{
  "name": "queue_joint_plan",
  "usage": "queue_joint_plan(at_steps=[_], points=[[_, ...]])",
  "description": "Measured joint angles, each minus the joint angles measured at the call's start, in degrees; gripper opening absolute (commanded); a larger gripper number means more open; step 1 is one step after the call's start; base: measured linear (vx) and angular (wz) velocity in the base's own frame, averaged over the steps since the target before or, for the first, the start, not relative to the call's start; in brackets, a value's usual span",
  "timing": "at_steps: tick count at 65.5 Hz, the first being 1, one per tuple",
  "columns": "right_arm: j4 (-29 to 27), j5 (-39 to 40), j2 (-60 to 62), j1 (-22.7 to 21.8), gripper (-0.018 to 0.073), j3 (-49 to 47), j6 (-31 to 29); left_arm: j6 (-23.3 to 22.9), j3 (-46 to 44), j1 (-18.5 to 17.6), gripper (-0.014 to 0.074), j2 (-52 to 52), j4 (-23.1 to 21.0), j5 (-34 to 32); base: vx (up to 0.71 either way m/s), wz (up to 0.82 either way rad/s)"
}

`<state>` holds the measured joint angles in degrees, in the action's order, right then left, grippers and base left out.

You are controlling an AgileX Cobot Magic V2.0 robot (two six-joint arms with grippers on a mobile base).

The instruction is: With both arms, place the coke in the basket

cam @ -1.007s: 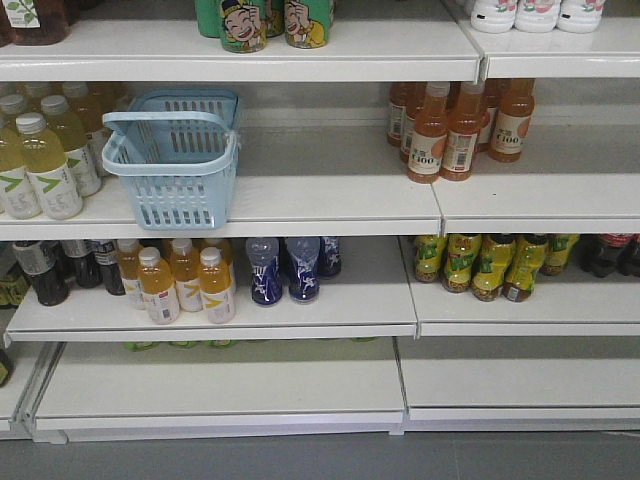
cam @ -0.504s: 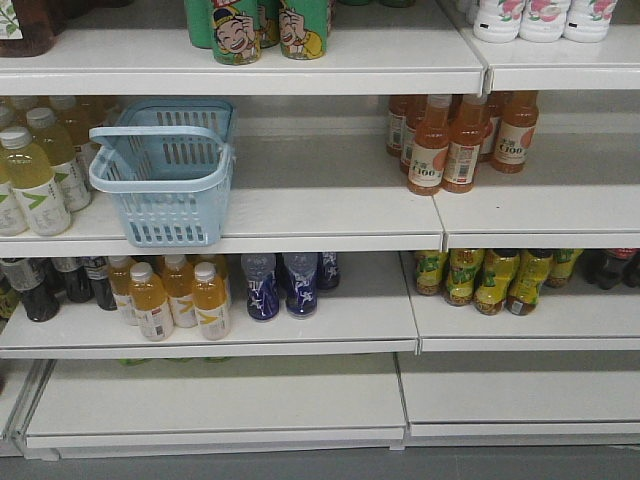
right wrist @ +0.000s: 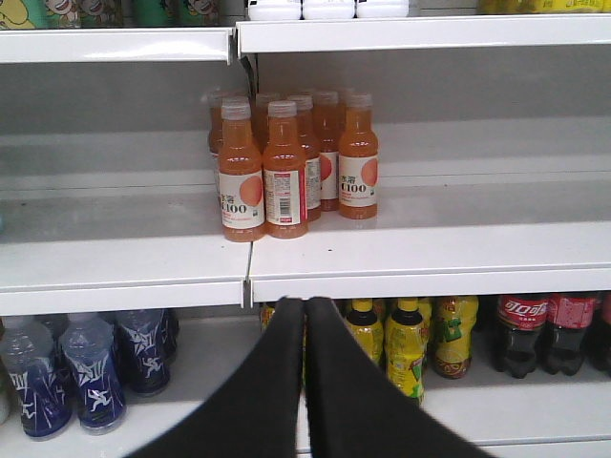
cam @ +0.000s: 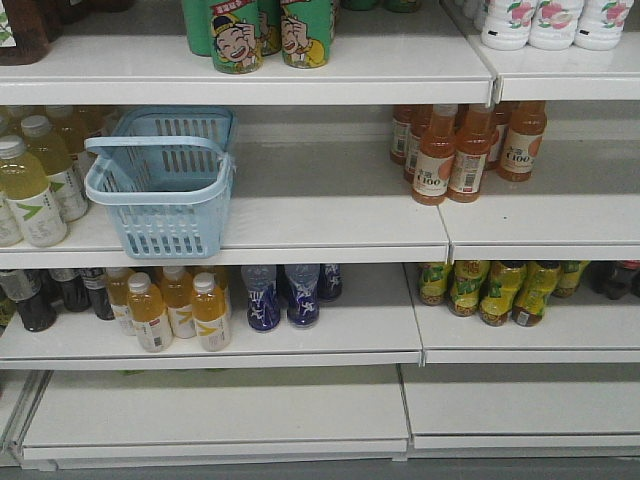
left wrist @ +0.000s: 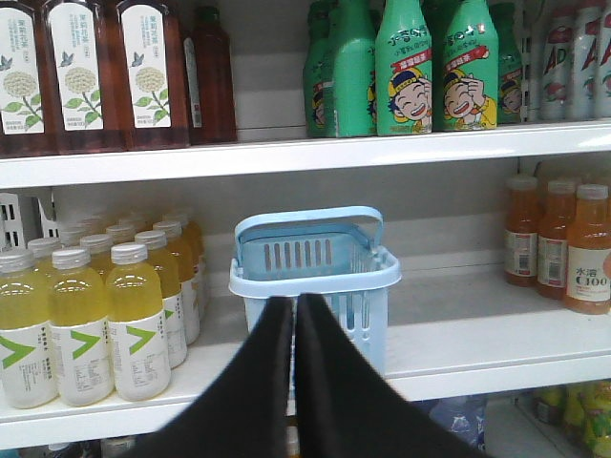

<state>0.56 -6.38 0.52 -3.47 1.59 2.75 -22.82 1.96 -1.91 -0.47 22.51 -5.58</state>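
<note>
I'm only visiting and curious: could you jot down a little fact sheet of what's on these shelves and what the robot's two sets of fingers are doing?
Basket: light blue, on the middle shelf, no bottle seen inside
Cola bottles: lower shelf, far right, beside yellow-green bottles
Left of basket: yellow drink bottles
Right of basket: orange drink bottles, same level
Left fingers: closed together, holding nothing, basket ahead
Right fingers: closed together, holding nothing, orange bottles ahead

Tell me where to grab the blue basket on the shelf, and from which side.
Grip the raised loop handle at mid-span, coming in level from the front. It stands clear above the basket rim, leaving room for the jaws, while the shelf overhead likely blocks a straight-down approach.
</note>
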Motion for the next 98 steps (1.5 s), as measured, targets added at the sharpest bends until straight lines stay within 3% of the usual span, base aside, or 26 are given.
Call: queue_joint_plan(at_steps=[98], points=[[0.0,0.0,0.0,0.0,-0.0004,0.0,0.0,0.0,0.0,0.0,-0.0006,0.0,0.0,-0.23,0.02,0.0]])
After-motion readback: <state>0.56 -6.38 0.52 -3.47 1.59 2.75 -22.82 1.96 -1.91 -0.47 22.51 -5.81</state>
